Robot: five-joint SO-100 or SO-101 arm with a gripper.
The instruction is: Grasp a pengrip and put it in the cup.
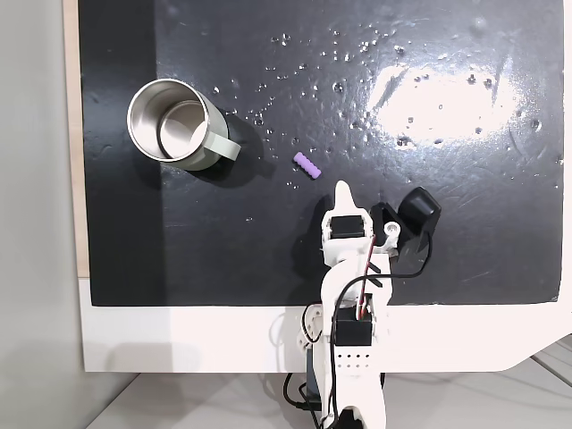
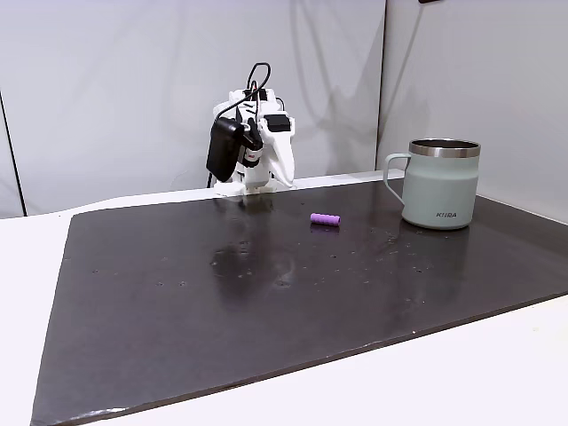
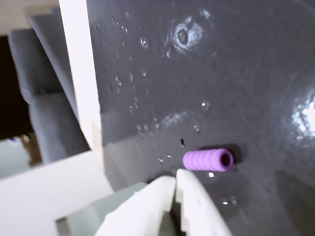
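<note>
A tiny purple ribbed rubbery pengrip (image 1: 307,164) lies on its side on the black mat (image 1: 447,232), just above centre in the top-down fixed view. It is a short hollow cylinder; the wrist view shows its open end facing frame right and its ridged wall (image 3: 207,160). In the side-on fixed view it sits at mid-frame (image 2: 325,218), alone on the mat.

The round cup (image 1: 175,122) stands upright in the upper left of the top-down fixed view, well apart from the pengrip. Shiny steel inside and rim, pale grey-green outside, side handle pointing toward lower right of that frame. In the side-on fixed view it is at right (image 2: 439,183), handle to frame left, dark lettering low on the wall.

The white plastic gripper (image 1: 343,189) points up-frame in the top-down fixed view, its tip near the pengrip but apart from it. In the wrist view the two white fingers come up from the bottom edge with their tips pressed together (image 3: 175,175), nothing between them; the pengrip lies just beyond and to frame right of the tips.

The mat is glossy and dark, slightly dimpled, with small bubble-like flecks and a bright glare patch at upper right of the top-down fixed view. It rests on a white tabletop (image 1: 179,340). Black cables (image 2: 257,75) loop over the arm.
</note>
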